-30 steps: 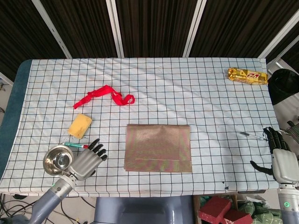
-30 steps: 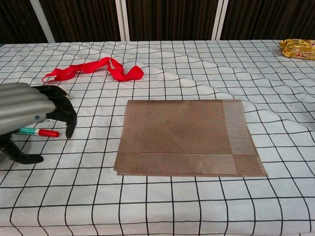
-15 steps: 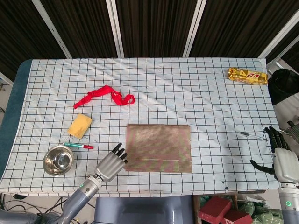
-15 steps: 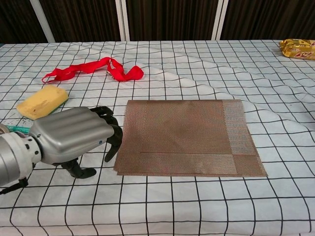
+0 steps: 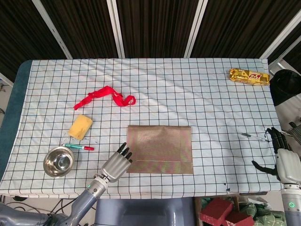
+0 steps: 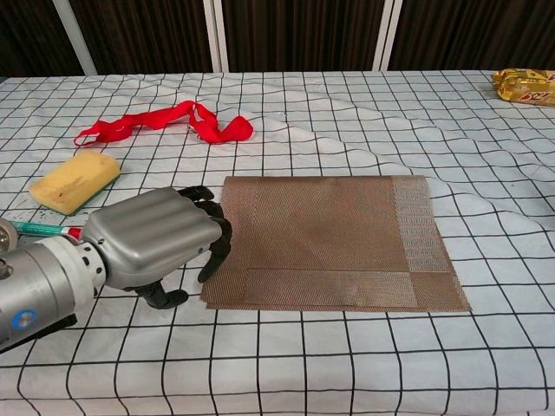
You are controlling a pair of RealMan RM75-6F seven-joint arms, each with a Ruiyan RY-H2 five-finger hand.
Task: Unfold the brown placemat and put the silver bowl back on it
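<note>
Left hand (image 6: 160, 243), fingers apart and holding nothing, is arriving from the round silver metal bowl (image 5: 59, 161) at the folded brown woven placemat's (image 6: 325, 243) left edge; unfolding is likely next.

Left hand (image 6: 160, 243) palm down, fingers (image 6: 215, 251) curled, empty; right hand (image 5: 286, 162) empty, fingers apart.

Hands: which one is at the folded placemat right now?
The left hand, fingers at the placemat's left edge near the front corner. The right hand hangs off the table's right side, far from the mat, holding nothing.
</note>
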